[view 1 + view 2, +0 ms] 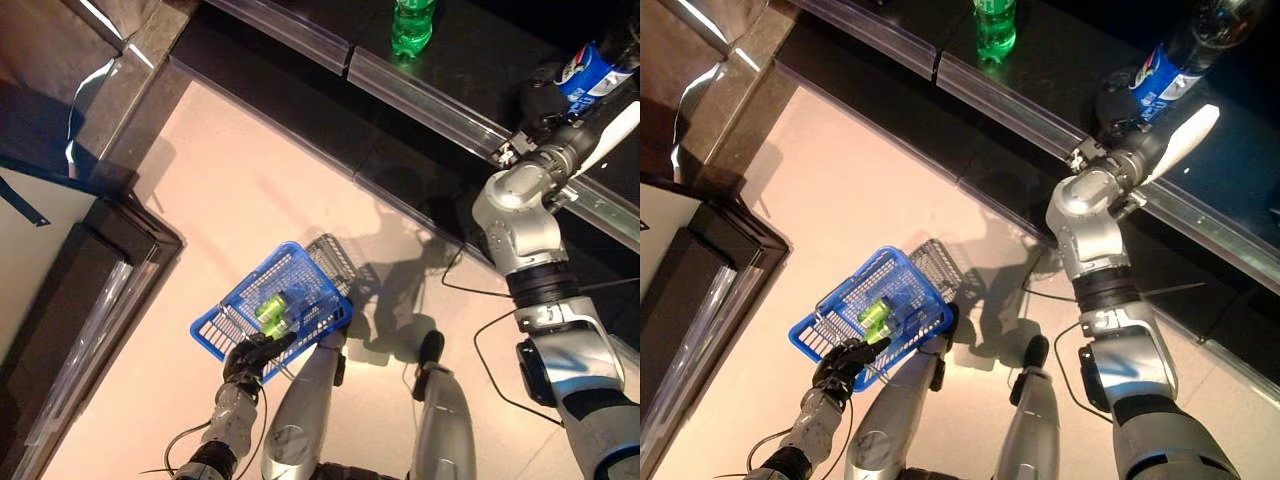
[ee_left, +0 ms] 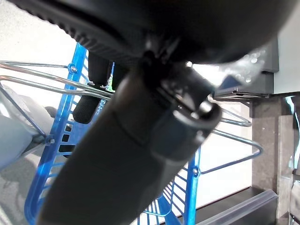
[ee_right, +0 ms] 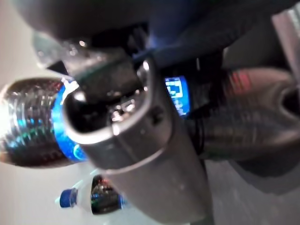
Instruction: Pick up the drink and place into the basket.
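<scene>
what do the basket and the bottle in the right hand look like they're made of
Basket: blue plastic lattice walls, matte, with thin shiny wire handles, likely metal. Bottle in the right hand: apparently clear glossy plastic holding dark liquid, under a blue printed label; the glints in the right wrist view suggest this.

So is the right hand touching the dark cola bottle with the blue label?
Touching. In the right wrist view the right hand is wrapped round the dark cola bottle with the blue label; the right eye view agrees.
</scene>
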{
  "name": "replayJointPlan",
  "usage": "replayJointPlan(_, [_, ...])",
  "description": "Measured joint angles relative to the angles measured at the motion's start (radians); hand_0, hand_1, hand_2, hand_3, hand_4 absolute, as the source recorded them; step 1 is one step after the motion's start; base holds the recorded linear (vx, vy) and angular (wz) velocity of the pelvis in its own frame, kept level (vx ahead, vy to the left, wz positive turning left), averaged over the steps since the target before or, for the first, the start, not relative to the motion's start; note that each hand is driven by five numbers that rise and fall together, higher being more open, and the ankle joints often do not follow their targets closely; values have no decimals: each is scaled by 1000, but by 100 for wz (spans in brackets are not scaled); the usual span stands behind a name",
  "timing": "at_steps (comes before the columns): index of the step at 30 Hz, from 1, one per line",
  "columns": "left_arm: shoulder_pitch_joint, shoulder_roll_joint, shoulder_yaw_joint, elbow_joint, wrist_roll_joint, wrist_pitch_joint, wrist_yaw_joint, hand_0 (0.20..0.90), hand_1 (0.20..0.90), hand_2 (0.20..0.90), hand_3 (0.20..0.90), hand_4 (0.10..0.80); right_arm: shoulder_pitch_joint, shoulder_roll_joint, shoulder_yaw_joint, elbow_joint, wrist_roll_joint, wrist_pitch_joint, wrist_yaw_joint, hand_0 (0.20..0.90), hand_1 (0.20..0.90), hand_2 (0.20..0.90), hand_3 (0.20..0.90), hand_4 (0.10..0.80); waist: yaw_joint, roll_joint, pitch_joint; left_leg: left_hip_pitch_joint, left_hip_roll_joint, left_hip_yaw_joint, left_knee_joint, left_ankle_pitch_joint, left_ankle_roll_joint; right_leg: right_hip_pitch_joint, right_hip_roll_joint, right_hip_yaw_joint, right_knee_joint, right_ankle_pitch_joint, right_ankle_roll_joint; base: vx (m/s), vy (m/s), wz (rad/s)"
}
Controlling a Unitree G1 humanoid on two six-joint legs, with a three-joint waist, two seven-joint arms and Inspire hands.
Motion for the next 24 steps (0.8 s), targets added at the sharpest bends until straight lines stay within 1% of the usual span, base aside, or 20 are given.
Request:
replayJointPlan(5, [0, 1, 0, -4, 0, -1, 0, 300, 300, 300, 200, 100, 0, -1, -1, 0, 19, -18, -3, 300, 300, 300, 200, 100, -1, 0, 0, -12, 0, 0, 8, 0, 0, -12, 0, 1, 9, -1, -2, 0, 0, 0])
replayJointPlan(12, [0, 1, 3, -8, -6, 0, -2, 300, 300, 300, 200, 100, 0, -2, 0, 6, 34, -19, -3, 300, 300, 300, 200, 100, 1, 0, 0, -17, -3, -2, 24, 0, 0, -18, -3, 1, 30, -7, -6, -14, -5, 1])
replayJointPlan(18, [9, 1, 13, -8, -79, -2, -11, 300, 300, 300, 200, 100, 4, -6, -3, 12, 36, -19, 9, 300, 300, 300, 200, 100, -1, 0, 0, -14, -7, -7, 38, -1, 0, -18, -8, -1, 57, -18, -8, -10, -14, 3])
replayJointPlan(21, [20, 1, 18, -8, -108, -2, -27, 300, 300, 300, 200, 100, 58, -5, -7, -66, 35, -16, 54, 300, 300, 300, 200, 100, -2, 0, 0, -8, -7, -8, 42, -1, -1, -11, -8, -2, 62, -18, -9, -35, -16, 2])
replayJointPlan(22, [27, 0, 26, -15, -109, 0, -29, 300, 300, 300, 200, 100, 115, -5, -21, -145, 34, -11, 95, 300, 300, 300, 200, 100, 0, -1, 1, 0, -8, -7, 42, -1, -1, -3, -8, -3, 66, -21, -10, -26, -15, 6])
replayJointPlan(24, [43, -1, 34, -18, -109, 0, -35, 300, 300, 300, 200, 100, 195, -3, -6, -253, 22, -10, 161, 300, 300, 300, 200, 100, -5, -2, 2, 22, -9, -8, 42, -2, -2, 18, -10, -5, 70, -27, -15, -9, -6, 3])
